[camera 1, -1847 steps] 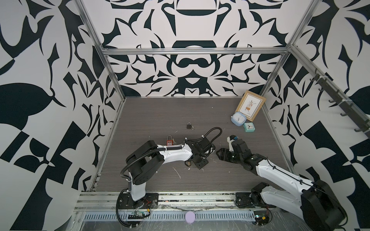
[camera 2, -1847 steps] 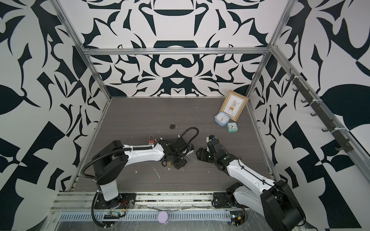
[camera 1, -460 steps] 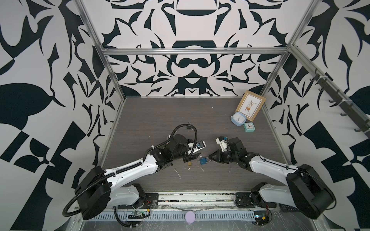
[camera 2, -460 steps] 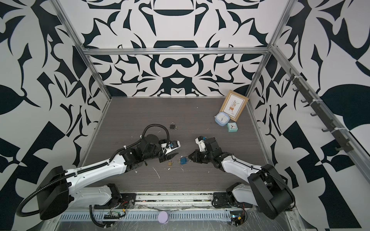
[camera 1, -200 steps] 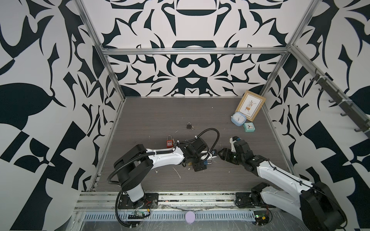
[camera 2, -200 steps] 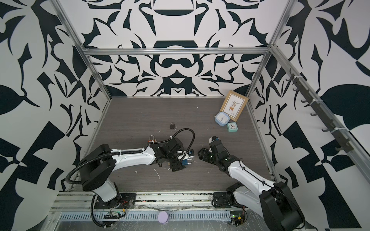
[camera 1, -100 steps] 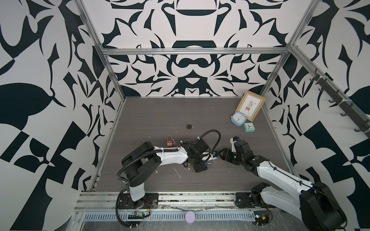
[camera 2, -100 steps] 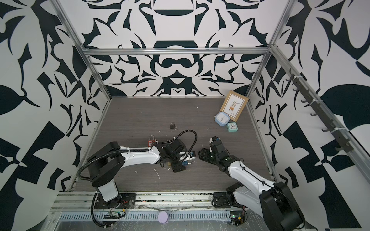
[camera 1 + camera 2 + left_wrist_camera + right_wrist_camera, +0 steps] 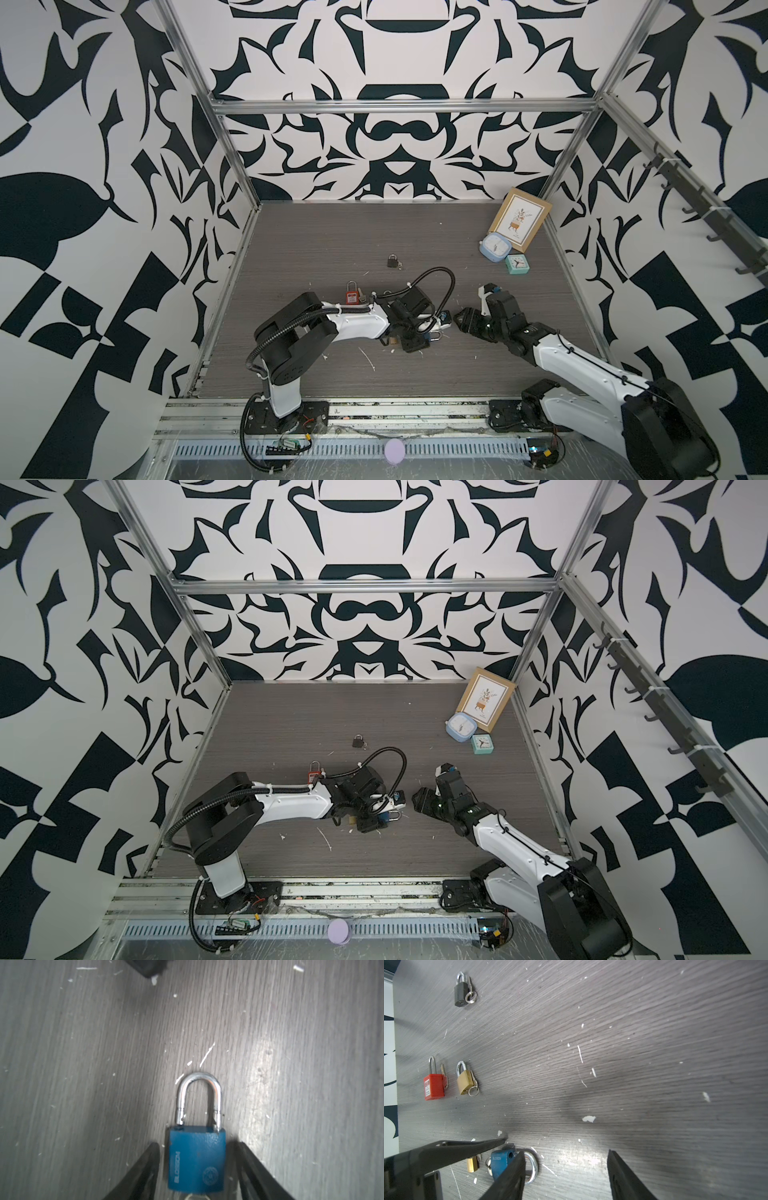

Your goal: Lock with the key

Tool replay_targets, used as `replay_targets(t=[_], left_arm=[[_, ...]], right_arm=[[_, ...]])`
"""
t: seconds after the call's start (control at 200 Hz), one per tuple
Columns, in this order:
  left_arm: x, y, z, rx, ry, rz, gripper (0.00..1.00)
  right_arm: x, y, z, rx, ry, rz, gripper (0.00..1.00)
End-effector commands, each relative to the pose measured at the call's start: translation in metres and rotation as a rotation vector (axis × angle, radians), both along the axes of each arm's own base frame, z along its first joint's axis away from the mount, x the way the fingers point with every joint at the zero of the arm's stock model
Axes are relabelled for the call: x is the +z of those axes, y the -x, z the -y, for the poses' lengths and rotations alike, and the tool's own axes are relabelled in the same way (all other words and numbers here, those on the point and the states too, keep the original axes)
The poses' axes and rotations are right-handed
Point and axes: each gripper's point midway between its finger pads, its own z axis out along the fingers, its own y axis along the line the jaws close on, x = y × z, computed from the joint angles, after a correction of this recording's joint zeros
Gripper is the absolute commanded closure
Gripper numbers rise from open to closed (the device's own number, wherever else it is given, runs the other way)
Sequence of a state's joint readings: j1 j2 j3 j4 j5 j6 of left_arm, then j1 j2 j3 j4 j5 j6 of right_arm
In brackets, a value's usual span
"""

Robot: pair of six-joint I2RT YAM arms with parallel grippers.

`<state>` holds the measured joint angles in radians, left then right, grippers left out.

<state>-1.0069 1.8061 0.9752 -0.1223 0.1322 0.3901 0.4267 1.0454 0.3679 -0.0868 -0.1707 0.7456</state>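
Grey wood-grain tabletop (image 9: 332, 232): flecked with white scraps.
Left gripper (image 9: 197, 1145): two seconds back beside the lock, now over it. Jaws narrow astride the body, a slim gap on each side.
Right gripper (image 9: 565, 1152): at 3 o'clock of the left, place unchanged. Jaws wide, empty.
Blue padlock with chrome shackle (image 9: 196, 1161): flat on the tabletop, 5 o'clock of centre. Largely hidden in both top views.
Silver key (image 9: 195, 1197): at the lock's base, cut off by the view's edge.
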Motion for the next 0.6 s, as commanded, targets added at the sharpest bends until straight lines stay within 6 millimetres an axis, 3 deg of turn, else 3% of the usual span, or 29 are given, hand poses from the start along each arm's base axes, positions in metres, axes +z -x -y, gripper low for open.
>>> replay_targets(t=[0.0,0.105,0.265,0.475,0.595], left_arm=[[-0.03,0.017,-0.024,-0.009,-0.091,-0.087,0.41],[-0.032,0.018,-0.027,-0.01,-0.097,-0.093,0.43],[-0.036,0.021,-0.027,-0.017,-0.102,-0.114,0.56],[-0.035,0.02,-0.028,-0.012,-0.09,-0.094,0.85],[-0.021,0.014,-0.022,-0.007,-0.033,-0.043,1.0]], right_arm=[[0.008,-0.006,0.002,-0.015,0.005,0.028,0.36],[0.009,-0.007,0.002,-0.017,0.005,0.03,0.36],[0.009,-0.009,0.002,-0.016,0.008,0.027,0.36],[0.014,-0.011,0.001,-0.016,0.006,0.031,0.36],[0.023,-0.014,-0.004,-0.003,-0.017,0.038,0.36]])
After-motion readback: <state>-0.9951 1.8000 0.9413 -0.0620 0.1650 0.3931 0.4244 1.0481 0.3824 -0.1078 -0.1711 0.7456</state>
